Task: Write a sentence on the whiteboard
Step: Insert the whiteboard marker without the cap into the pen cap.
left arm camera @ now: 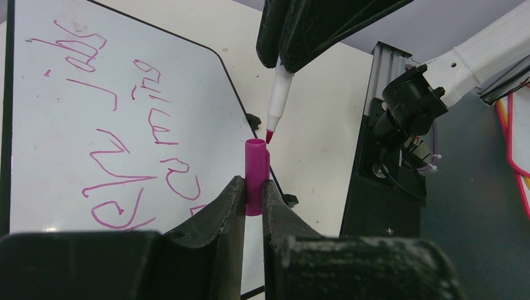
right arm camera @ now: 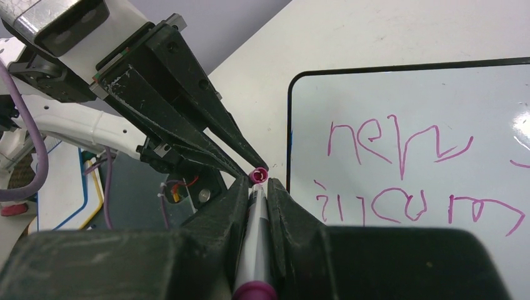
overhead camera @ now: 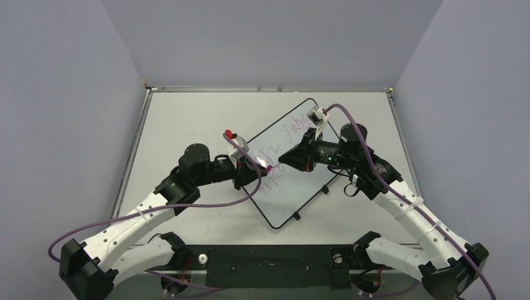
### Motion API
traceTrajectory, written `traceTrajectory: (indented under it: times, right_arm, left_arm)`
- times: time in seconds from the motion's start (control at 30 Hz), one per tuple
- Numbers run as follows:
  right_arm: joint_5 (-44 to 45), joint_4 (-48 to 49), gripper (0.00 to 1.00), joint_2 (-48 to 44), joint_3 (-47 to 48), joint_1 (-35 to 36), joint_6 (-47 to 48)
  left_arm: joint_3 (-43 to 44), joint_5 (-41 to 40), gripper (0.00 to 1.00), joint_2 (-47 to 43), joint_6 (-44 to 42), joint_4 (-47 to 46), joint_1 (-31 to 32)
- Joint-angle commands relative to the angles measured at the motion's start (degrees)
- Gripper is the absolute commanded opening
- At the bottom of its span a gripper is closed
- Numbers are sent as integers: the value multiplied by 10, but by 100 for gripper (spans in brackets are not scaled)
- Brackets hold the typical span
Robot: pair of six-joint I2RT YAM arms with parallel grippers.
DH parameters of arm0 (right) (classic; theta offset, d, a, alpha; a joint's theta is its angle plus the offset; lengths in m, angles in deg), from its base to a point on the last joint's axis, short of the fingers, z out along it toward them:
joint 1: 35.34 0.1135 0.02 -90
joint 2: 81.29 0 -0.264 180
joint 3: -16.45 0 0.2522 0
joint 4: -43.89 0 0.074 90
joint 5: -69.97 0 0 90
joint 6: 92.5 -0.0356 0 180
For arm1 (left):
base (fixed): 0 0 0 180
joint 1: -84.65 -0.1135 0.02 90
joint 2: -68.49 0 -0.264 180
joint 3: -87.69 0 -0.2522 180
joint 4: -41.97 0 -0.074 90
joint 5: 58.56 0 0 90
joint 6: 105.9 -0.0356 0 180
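Left claw point(left arm camera: 252, 190) clamps the pink cap point(left arm camera: 256, 164), right claw point(right arm camera: 259, 187) clamps the marker point(left arm camera: 279, 94) high above the whiteboard point(left arm camera: 37, 137).

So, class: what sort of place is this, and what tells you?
Probably a robotics lab test cell: a left arm and right arm bolted at a table edge, plain grey walls around it, a whiteboard lying flat.

Overhead looks down; 2 close wrist views share whiteboard point(left arm camera: 125, 119).
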Motion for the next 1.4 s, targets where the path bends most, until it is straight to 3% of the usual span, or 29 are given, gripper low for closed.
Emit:
traceTrajectory:
  times: [0.0,1.37]
  right_arm:
    - [5,13,0,2,25,3,11]
    - [58,11,0,6,50,17,13]
  left_arm:
    - [8,-5,0,-1,-11,-29,5]
    - [-10,-23,0,-18,-7,-44,15]
